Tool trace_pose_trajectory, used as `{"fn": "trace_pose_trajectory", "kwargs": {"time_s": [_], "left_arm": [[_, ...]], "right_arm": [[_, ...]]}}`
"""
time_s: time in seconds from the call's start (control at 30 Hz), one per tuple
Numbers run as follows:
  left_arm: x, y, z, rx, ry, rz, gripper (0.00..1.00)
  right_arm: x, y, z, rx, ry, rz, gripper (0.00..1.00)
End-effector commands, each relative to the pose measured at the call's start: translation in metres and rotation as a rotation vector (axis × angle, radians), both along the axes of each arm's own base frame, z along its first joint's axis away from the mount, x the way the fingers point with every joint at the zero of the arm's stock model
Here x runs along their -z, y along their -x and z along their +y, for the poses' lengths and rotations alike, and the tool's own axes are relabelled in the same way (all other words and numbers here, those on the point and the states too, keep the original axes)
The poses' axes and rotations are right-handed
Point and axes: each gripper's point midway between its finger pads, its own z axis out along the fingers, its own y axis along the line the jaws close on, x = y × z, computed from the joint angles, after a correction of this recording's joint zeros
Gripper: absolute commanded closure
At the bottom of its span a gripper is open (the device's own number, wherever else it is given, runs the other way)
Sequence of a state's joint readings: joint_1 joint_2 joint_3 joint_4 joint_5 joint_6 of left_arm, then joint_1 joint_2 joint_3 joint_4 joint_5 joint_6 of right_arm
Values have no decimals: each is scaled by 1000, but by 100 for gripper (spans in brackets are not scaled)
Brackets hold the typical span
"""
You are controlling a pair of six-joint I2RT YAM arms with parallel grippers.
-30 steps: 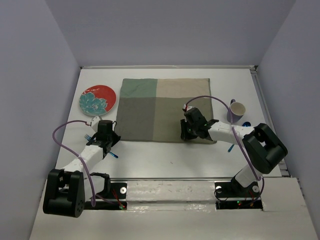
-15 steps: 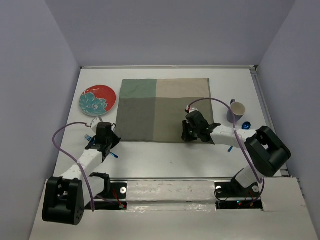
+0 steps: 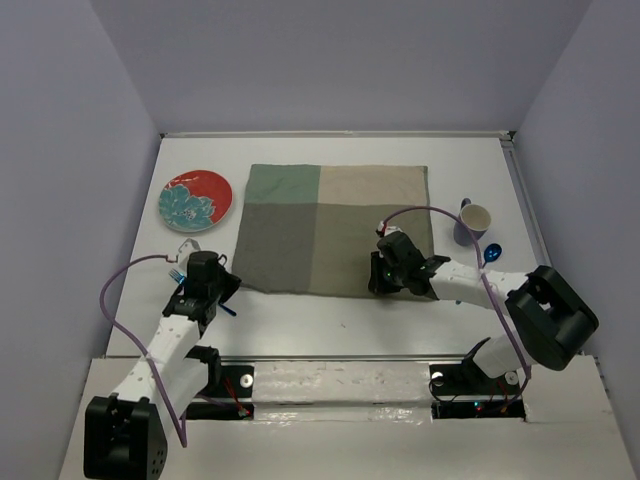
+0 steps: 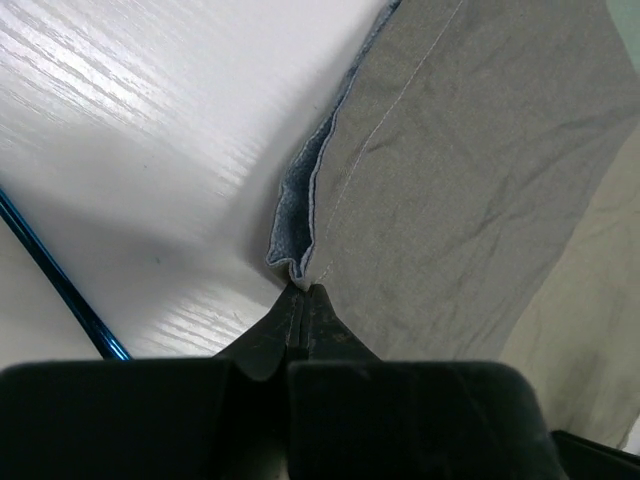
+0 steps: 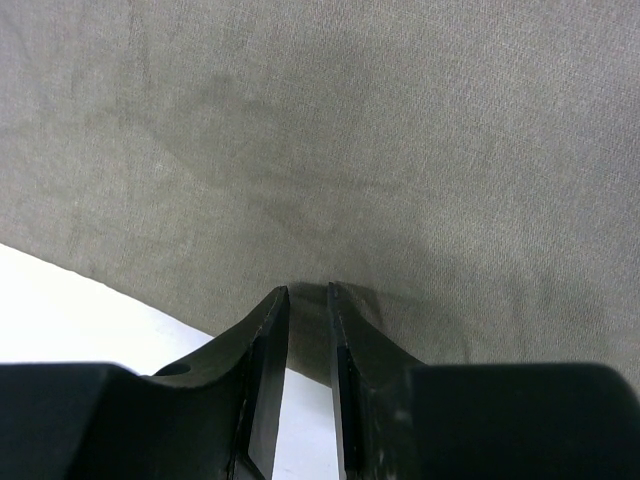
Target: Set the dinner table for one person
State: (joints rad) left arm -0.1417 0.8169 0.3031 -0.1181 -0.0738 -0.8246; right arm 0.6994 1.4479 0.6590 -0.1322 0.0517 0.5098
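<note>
You see left claw (image 4: 302, 290) now pinched on mat (image 3: 330, 225) corner at 7 o'clock. Mat has slid toward the near side across table (image 3: 400, 320): positioning underway. Right claw (image 5: 308, 300) slightly apart at near edge; you cannot tell whether it grips cloth.

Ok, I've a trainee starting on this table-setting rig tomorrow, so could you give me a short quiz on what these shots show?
1. True or false: the plate lies on the table, not on the mat.
2. What is the left gripper shut on? A the mat's corner; B the plate's rim; C nothing.
3. Fill in: the cup stands on the ___ arm's side of the mat.
Key: 1 true; 2 A; 3 right.
</note>
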Motion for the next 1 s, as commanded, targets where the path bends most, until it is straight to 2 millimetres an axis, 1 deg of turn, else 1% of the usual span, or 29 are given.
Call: {"fn": "trace_pose_trajectory", "kwargs": {"time_s": [0.0, 0.03, 0.07, 0.13, 0.17, 0.23, 0.27, 0.3, 0.33, 0.37, 0.4, 0.47, 0.5, 0.53, 0.57, 0.6, 0.63, 0.67, 0.7, 0.73, 0.77, 0.8, 0.87, 0.9, 0.93, 0.97], "left_arm": [[-18, 3, -7, -10, 73, -35, 99], [-22, 3, -7, -10, 74, -44, 93], [-24, 3, -6, -14, 69, -44, 78], [-32, 0, -5, -8, 51, -58, 68], [-43, -4, 0, -7, 9, -80, 59], [-60, -11, 11, -24, -59, -114, 52], [-86, -20, 14, -31, -86, -168, 45], [-97, -23, 26, -49, -159, -185, 42], [-123, -31, 30, -60, -185, -241, 39], [-135, -36, 36, -64, -233, -268, 36], [-143, -41, 36, -59, -245, -293, 31], [-157, -53, 35, -60, -246, -342, 28], [-151, -60, 33, -53, -247, -329, 28], [-147, -65, 32, -52, -239, -326, 28], [-149, -74, 30, -56, -220, -353, 28], [-140, -82, 29, -60, -205, -331, 28], [-134, -87, 30, -63, -191, -321, 28], [-135, -94, 40, -98, -180, -333, 28], [-137, -103, 42, -104, -158, -355, 28], [-128, -109, 47, -115, -148, -338, 28], [-131, -115, 64, -169, -123, -360, 27], [-123, -119, 72, -186, -94, -348, 27], [-116, -123, 84, -210, -38, -361, 27], [-114, -126, 100, -246, -32, -377, 27], [-106, -126, 108, -270, -32, -366, 27], [-103, -127, 116, -288, -35, -365, 25]], "right_arm": [[2, 9, -7, -9, 47, 25, 72], [0, 7, -8, -10, 52, 17, 72], [-6, 3, -6, -20, 50, -2, 71], [-12, -1, -2, -29, 42, -21, 71], [-14, -2, 0, -50, 38, -26, 71], [-16, -6, 4, -59, 38, -38, 71], [-16, -8, 4, -64, 45, -41, 71], [-14, -8, 3, -72, 56, -37, 71], [-15, -10, 5, -78, 55, -42, 71], [-16, -10, 6, -82, 52, -42, 71], [-18, -10, 7, -85, 45, -44, 71], [-26, -13, 13, -95, 21, -61, 71], [-30, -13, 14, -99, 11, -69, 71], [-40, -15, 17, -103, -10, -91, 71], [-50, -18, 20, -108, -26, -112, 71], [-65, -21, 21, -101, -48, -150, 71], [-73, -24, 21, -95, -57, -172, 71], [-81, -26, 21, -88, -66, -195, 71], [-90, -28, 22, -85, -81, -216, 71], [-100, -28, 23, -87, -100, -236, 70], [-104, -27, 26, -99, -118, -238, 70], [-108, -26, 28, -107, -128, -244, 70], [-121, -25, 31, -116, -165, -270, 70], [-125, -25, 31, -114, -177, -282, 70], [-126, -23, 29, -114, -182, -288, 70], [-135, -22, 29, -114, -202, -313, 71]]}}
